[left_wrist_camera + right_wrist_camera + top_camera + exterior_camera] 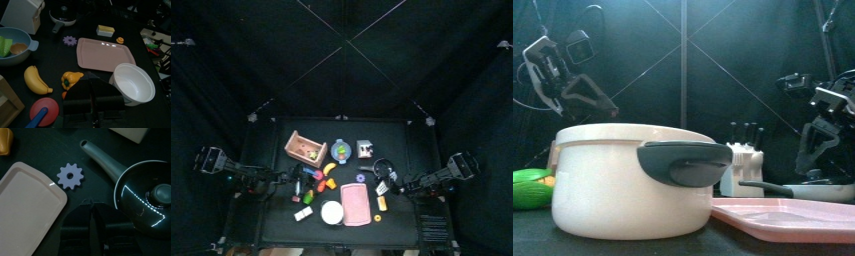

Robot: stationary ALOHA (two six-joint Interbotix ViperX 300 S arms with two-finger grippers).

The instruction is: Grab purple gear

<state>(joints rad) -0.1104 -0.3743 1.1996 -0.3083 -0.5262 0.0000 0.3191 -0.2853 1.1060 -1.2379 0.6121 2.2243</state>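
Not yet grabbed: purple gear [69, 176] flat on the table [40, 143] beside the pink tray [23, 203] and pan [143, 190], right hand [93, 210] hovering above, closed, empty; descent and grasp left.

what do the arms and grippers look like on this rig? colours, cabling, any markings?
Both arms are matte black, built of blocky segments. Left arm has looping black cables and a pale patch near its top; right arm shows pale edges on its brackets. The left gripper and right gripper have wide, flat black jaws. No readable markings.
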